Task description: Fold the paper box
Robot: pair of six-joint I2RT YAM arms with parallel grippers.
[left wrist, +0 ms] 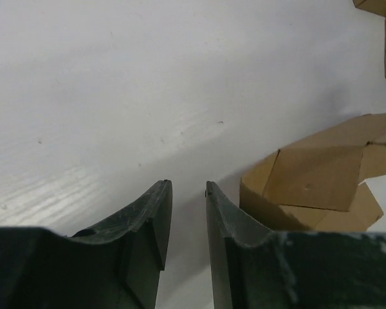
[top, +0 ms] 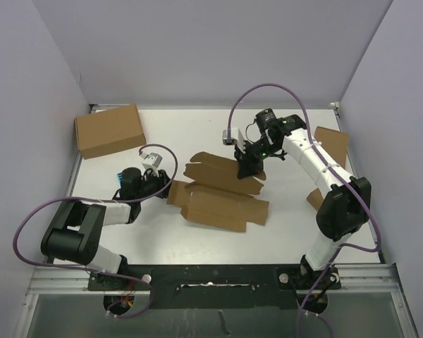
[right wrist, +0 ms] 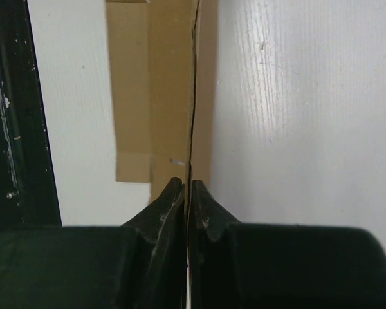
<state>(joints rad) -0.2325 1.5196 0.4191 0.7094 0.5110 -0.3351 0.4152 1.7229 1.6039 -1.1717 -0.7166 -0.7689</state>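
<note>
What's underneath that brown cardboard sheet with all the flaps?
Only the white table shows around the brown cardboard sheet. Whatever lies directly beneath it is covered and cannot be seen. From above, the right gripper pinches one raised edge of the cardboard.

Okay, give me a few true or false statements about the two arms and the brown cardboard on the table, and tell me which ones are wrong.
1. The right pincer is clamped on an edge of the cardboard sheet. True.
2. The left pincer grips the cardboard sheet. False: its fingers stand apart with nothing between them, and the sheet lies beside it.
3. A closed carton sits at the far left corner of the table. True.
4. The cardboard sheet is already a finished box. False: it lies mostly flat with its flaps spread.
</note>
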